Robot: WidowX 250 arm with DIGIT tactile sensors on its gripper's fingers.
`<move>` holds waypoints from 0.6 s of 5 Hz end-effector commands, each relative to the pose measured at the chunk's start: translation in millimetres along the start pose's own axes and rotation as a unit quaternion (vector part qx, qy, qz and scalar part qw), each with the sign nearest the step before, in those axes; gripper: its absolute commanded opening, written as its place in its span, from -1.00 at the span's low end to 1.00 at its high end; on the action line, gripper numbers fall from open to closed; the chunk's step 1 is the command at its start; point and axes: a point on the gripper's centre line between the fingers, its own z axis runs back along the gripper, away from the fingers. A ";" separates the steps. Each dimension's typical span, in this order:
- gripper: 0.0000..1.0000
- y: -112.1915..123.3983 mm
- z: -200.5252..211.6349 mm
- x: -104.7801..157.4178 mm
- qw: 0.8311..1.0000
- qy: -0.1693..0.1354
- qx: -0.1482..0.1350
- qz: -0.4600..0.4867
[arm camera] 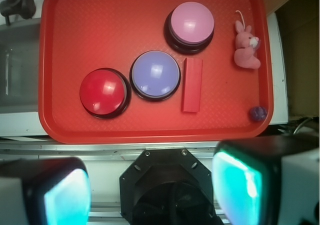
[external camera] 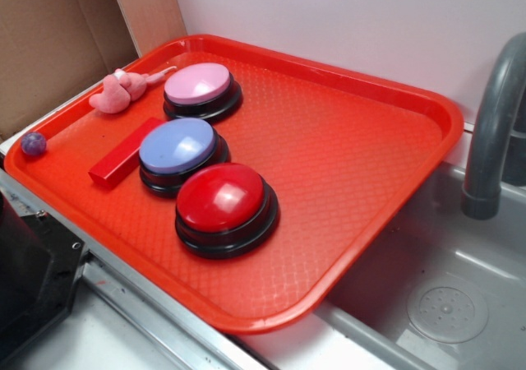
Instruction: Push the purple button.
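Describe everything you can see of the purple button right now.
The purple button is a large round dome with a glossy periwinkle top on a black base, plastic by the look of it. It sits upright on the red tray, middle of three buttons, between the pink button and the red button, which looks to touch it. A red block lies close beside it. The hand is well off it, jaws apart.

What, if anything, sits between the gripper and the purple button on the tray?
Nothing visible. The gripper is above the tray's near edge, jaws apart, and the purple button has its top uncovered.
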 end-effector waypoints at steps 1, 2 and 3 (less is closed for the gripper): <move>1.00 0.0 0.0 0.0 1.000 0.000 0.000 0.000; 1.00 20.2 -35.1 24.0 0.998 0.027 0.045 0.024; 1.00 34.0 -80.7 48.7 0.997 0.032 0.069 0.026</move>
